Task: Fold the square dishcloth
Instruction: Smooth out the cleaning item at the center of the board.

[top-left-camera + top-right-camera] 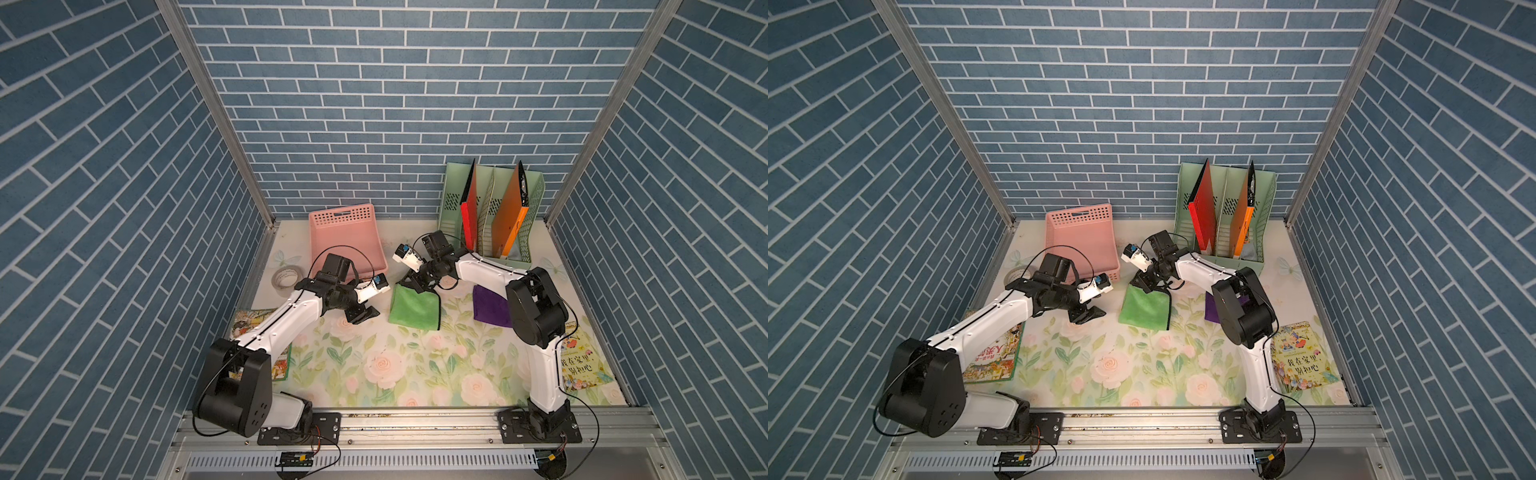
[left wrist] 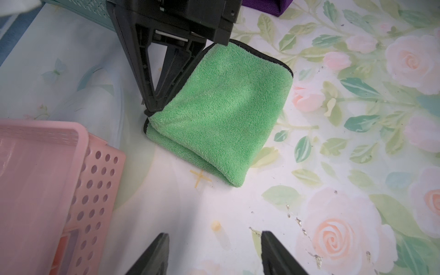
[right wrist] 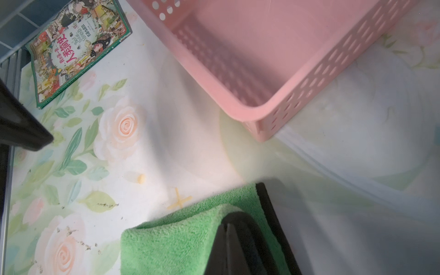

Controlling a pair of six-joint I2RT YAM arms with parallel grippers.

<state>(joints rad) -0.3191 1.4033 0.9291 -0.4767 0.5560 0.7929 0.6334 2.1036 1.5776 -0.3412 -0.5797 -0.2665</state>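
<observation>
Toward the back of the bench [image 1: 374, 374], the green dishcloth [image 1: 415, 309] lies folded into a thick rectangle with black trim, flat on the floral cover. It sits between the pink basket [image 1: 345, 232] and a purple cloth [image 1: 490, 307] and touches neither. Both top views show the right claw [image 1: 406, 286] coming down on the dishcloth's far corner, the one nearest the basket. Left wrist view: its two fingers meet in a point exactly at that corner [image 2: 152, 108], with stacked layers visible just below. Right wrist view: the jaws are pressed together with green pile bunched up against them [image 3: 228, 226], so the claw is pinching that corner of the dishcloth. The rest of the dishcloth rests on the bench. The left claw [image 1: 365, 313] hangs low over bare bench beside the dishcloth's left edge, near it but apart. Its jaws are spread and hold nothing [image 2: 214, 233].
</observation>
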